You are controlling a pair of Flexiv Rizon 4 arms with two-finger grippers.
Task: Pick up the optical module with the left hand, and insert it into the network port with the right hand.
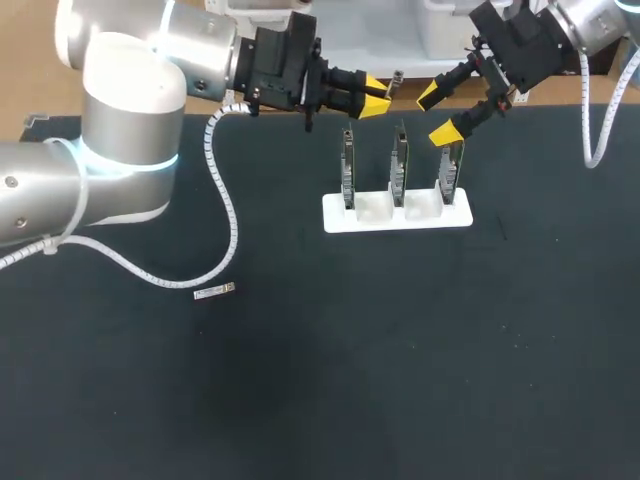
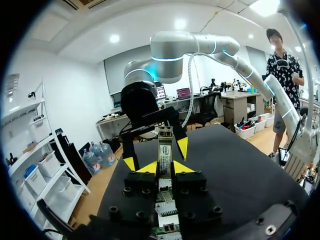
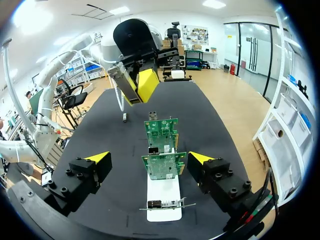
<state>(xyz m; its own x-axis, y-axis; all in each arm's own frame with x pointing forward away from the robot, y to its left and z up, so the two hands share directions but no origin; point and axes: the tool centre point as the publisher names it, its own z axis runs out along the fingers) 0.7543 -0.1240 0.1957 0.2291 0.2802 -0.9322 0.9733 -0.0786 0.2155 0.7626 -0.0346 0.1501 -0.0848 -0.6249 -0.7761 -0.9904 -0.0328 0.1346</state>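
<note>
Yellow fingertips of the left gripper [image 1: 374, 101] are pinched narrow on the optical module [image 2: 165, 146]. The module sticks out from them crosswise to the line of the fingers, its free end aimed up and toward the back edge of the table. The right gripper [image 1: 438, 113] hangs just ahead of the left one, fingers spread wide and holding nothing. From the left wrist its two tips appear to either side of the module's end, but from above a gap shows between them and the module, so they are near and not touching. The handover, I judge, turns on the right fingers closing across the module's long axis. Below and just beside the right gripper stand three circuit boards [image 1: 398, 165] in a white holder [image 1: 395, 217], where the network port presumably sits.
</note>
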